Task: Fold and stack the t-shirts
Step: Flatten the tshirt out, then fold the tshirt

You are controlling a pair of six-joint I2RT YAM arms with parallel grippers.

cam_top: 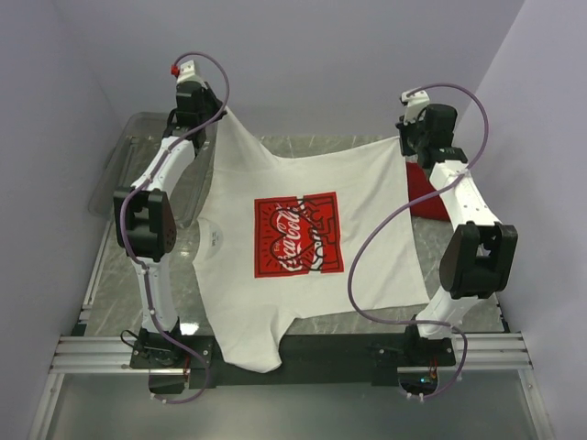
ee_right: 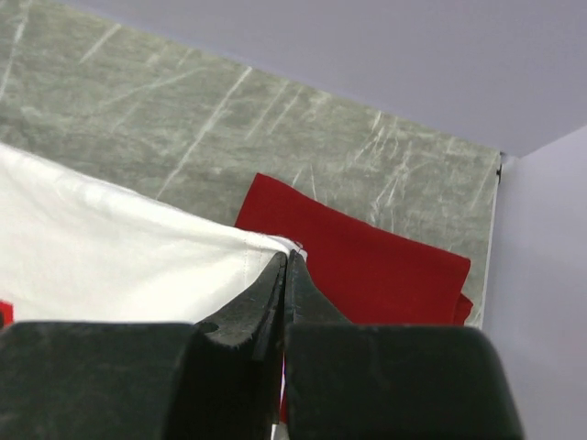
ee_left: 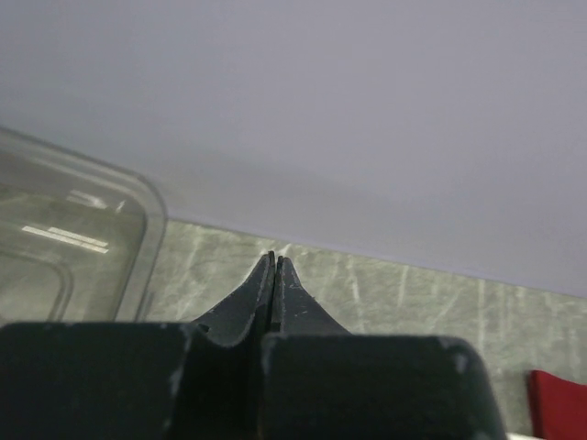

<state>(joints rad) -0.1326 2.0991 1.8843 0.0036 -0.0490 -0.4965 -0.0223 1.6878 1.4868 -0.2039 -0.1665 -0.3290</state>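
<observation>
Overhead first: the white t-shirt (cam_top: 303, 266) is stretched wide between the two arms; the left gripper (cam_top: 221, 114) is pinched on one far corner and the right gripper (cam_top: 404, 143) is clamped on the other; the cloth sags from those corners toward the near edge, with one end hanging over the base rail (cam_top: 358, 346). There is no fold in it yet, so by the look of things this shirt is only at the spreading step. The red t-shirt (cam_top: 424, 194) lies on the table (cam_top: 115, 284) at the far right, partly hidden behind the right arm; the clear bin (cam_top: 128, 156) sits far left, close behind the left arm (a thing to steer round).

On to the left wrist: the left gripper (ee_left: 275, 262) has its jaws pressed together, with no cloth showing at the tips from here; the bin (ee_left: 73, 243) fills the left side, and a sliver of red t-shirt (ee_left: 556, 403) peeks in at the lower right.

Over to the right wrist: the right gripper (ee_right: 286, 264) nips the white t-shirt (ee_right: 119, 257) at its corner; just beyond it the red t-shirt (ee_right: 367, 261) lies flat and looks already folded, layers showing at its right edge. What is left, then: lay the white one down, fold it, stack the pair.
</observation>
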